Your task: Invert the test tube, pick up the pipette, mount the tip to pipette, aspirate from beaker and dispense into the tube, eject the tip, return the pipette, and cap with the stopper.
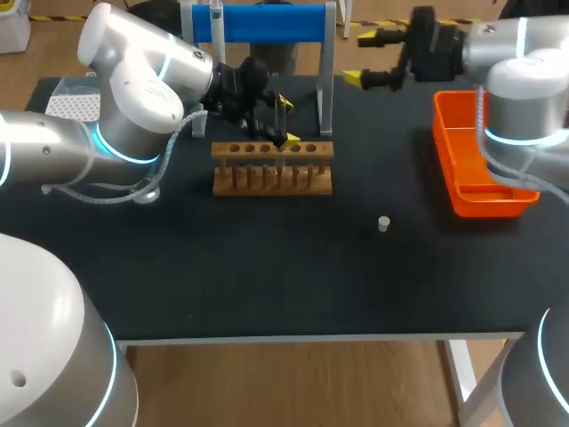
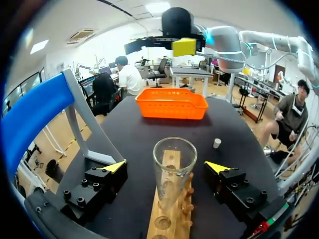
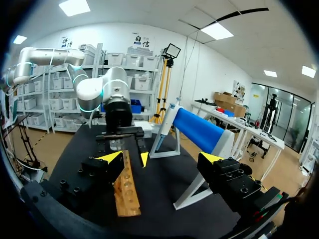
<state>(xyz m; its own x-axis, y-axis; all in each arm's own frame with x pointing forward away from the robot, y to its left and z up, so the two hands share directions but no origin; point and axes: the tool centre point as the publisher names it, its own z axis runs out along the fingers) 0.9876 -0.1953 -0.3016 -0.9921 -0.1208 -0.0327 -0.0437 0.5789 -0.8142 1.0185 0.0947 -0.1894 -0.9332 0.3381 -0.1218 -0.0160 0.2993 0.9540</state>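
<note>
We are hovering our left tool [image 1: 287, 122] over the test tube [image 2: 173, 164], fingers apart.
The glass tube is standing upright, mouth up, in the wooden rack [image 1: 271, 169] toward the far middle of the bench [image 1: 267, 276], sitting between the left tool's spread fingers with neither one touching it. Our right tool [image 1: 360, 58] is hanging at the far right, fingers likewise apart and gripping nothing, beside the orange basket [image 1: 484, 200]. The small white stopper [image 1: 383, 223] is lying on the bench, nearer and right of the rack.
</note>
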